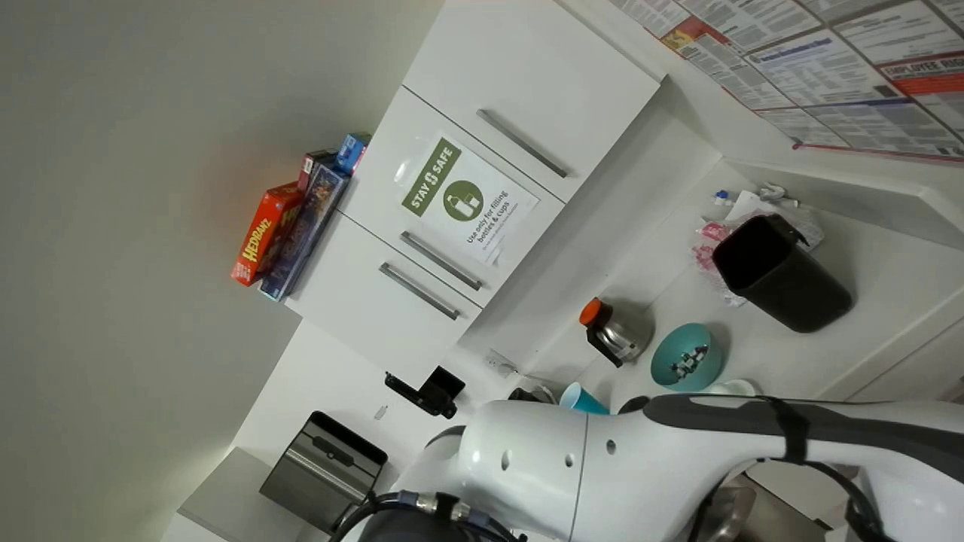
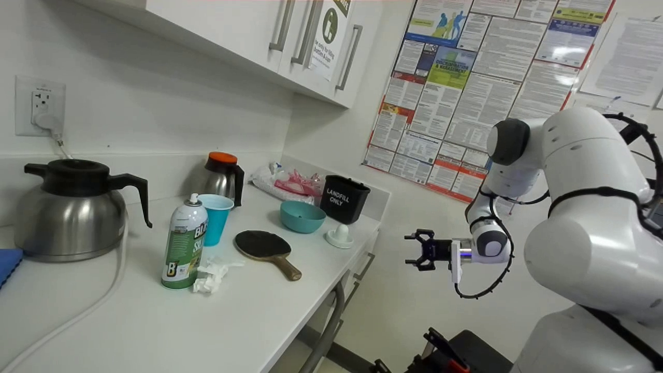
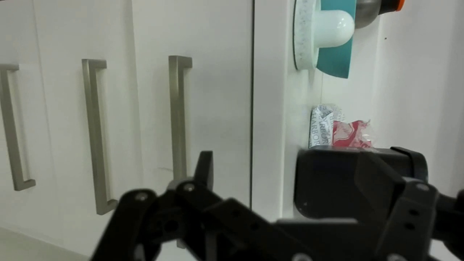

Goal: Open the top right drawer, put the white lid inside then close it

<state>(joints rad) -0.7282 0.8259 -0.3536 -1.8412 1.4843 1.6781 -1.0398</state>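
Note:
The top right drawer is shut. Its white front and silver bar handle fill the middle of the wrist view, which is turned sideways; the handle's lower part is behind my gripper. The drawer's handle also shows under the counter in an exterior view. The white lid, round with a knob, lies on the counter near its front edge, beside the teal bowl. It shows in the wrist view and partly behind the arm. My gripper is open and empty, in the air in front of the drawers; its fingers are apart.
A black bin and teal bowl stand on the counter near the lid. A paddle, spray can, blue cup and steel jugs stand farther along. Cupboards hang above. More drawer handles lie below.

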